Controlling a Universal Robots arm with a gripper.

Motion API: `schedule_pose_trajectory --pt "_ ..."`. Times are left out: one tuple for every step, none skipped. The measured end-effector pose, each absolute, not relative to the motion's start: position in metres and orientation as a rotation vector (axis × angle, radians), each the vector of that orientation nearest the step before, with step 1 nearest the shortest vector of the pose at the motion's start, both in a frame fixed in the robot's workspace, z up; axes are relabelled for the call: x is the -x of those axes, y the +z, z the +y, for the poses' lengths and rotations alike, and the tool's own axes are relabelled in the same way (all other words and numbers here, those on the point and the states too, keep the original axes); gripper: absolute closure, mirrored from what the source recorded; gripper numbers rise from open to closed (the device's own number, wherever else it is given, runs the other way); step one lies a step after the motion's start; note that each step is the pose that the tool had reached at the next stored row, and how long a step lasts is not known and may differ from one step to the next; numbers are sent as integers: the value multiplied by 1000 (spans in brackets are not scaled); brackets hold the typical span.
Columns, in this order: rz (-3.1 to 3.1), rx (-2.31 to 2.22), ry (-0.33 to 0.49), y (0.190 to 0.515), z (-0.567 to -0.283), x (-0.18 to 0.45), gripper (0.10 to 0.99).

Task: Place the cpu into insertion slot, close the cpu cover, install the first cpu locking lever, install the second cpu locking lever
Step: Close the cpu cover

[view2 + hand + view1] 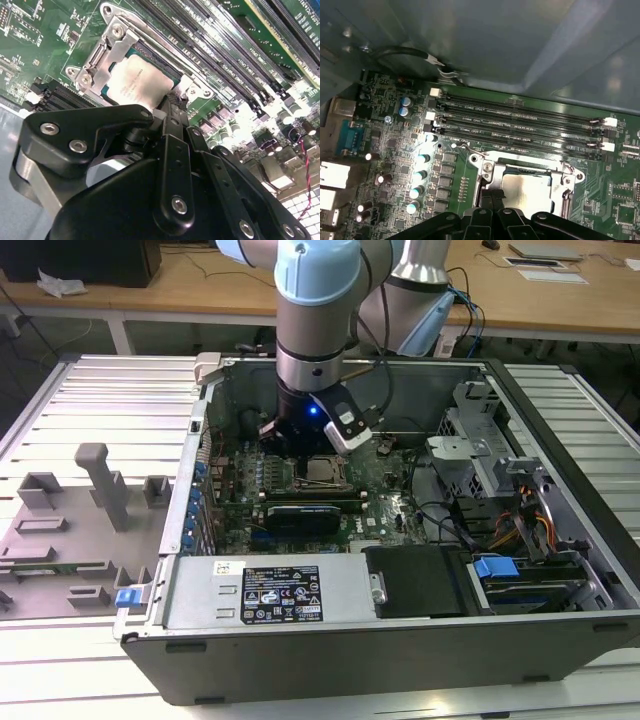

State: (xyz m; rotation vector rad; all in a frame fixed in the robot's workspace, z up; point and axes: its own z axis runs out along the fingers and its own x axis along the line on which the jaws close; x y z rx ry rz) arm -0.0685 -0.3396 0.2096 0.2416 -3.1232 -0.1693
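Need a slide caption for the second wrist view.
Gripper beside cpu seated in the insertion slot under the cpu cover.

We see the cpu (pixel 136 84) dull silver-grey, cpu cover (pixel 102 55) bright silver, motherboard (pixel 395 145) green w/ black memory slots (pixel 520 117), claw (pixel 169 112) matte black, arm (pixel 315 300) pale blue & silver, table (pixel 100 390) ribbed light grey.
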Motion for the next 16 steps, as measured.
schedule_pose_trajectory --pt "-3124 -239 -170 209 -339 69 980" --pt "-3124 -237 -170 209 -339 69 980" --pt "-3124 -234 -170 209 -339 70 980" --pt "-3124 -232 -170 209 -338 70 980" --pt "-3125 -229 -169 208 -338 70 980" --pt "-3125 -226 -170 208 -338 70 980" --pt "-3125 -223 -170 207 -338 70 980" --pt "-3126 -220 -170 207 -338 70 980" --pt "-3126 -218 -170 206 -338 70 980" --pt "-3126 -216 -169 206 -338 70 980" --pt "-3126 -214 -169 206 -338 70 980" --pt "-3127 -209 -169 206 -338 70 980" --pt "-3127 -204 -169 205 -338 70 980" --pt "-3128 -199 -170 205 -338 70 980" --pt "-3128 -192 -170 205 -338 69 980" --pt "-3129 -188 -170 205 -338 69 980"
